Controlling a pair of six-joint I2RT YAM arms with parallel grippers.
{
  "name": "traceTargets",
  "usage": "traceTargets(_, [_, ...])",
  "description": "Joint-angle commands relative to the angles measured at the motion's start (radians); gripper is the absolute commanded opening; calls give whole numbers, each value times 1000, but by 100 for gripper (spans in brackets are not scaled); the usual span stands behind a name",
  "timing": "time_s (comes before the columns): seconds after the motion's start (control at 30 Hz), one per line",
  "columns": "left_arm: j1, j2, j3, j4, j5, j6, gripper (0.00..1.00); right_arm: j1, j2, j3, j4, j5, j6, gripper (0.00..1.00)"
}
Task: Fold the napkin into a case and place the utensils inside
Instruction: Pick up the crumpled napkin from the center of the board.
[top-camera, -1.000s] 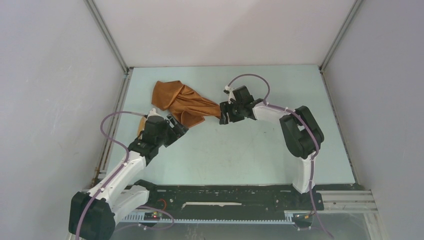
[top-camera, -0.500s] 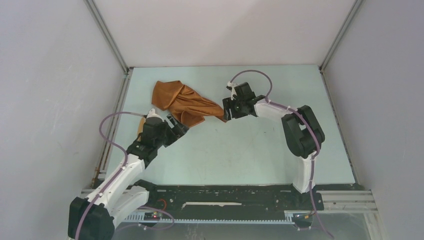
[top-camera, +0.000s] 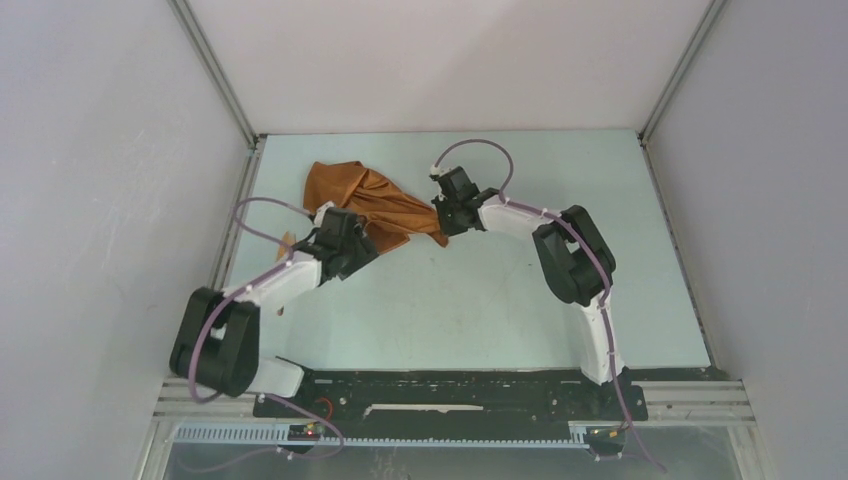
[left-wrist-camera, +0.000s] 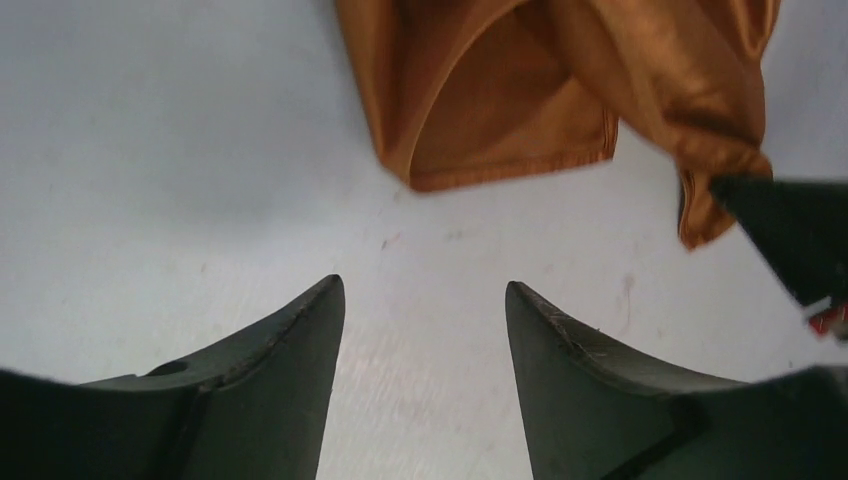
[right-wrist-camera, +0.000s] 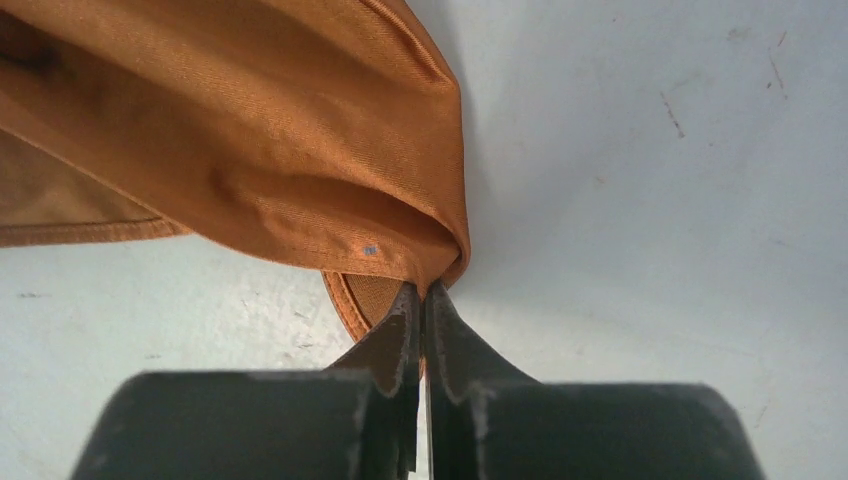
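Observation:
The rust-orange napkin (top-camera: 365, 203) lies crumpled on the pale table at the back left, not folded into a case. My right gripper (top-camera: 443, 226) is shut on its right corner, and the cloth (right-wrist-camera: 250, 130) bunches just ahead of the closed fingertips (right-wrist-camera: 422, 295). My left gripper (top-camera: 366, 246) is open just short of the napkin's near edge (left-wrist-camera: 500, 175), with bare table between its fingers (left-wrist-camera: 300, 345). The pinched corner (left-wrist-camera: 705, 200) also shows at the right of the left wrist view. A sliver of light-brown wood (top-camera: 286, 241), probably the utensils, peeks out beside the left arm.
The table (top-camera: 480, 300) is walled by white panels on the left, back and right. A metal rail (top-camera: 225, 250) runs along the left edge. Both arm bases sit on the black strip (top-camera: 450, 395) at the near edge.
My right gripper has shut on the napkin's right corner and shifted left and farther back. My left arm has reached forward to the napkin's near edge, its jaws a little narrower.

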Motion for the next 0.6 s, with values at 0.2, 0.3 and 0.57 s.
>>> traceTargets(0.2, [-18,355,253,-52,-225,-36,52,14,-119,-58,69,87,48,0])
traceTargets(0.3, [-20,410,282,-56,-229,-35,49,7,-149,-65,68,86,53,0])
traceTargets(0.57, [-52,279,432,-283,-418,128,0,-10,-354,-74,-51,240,70,0])
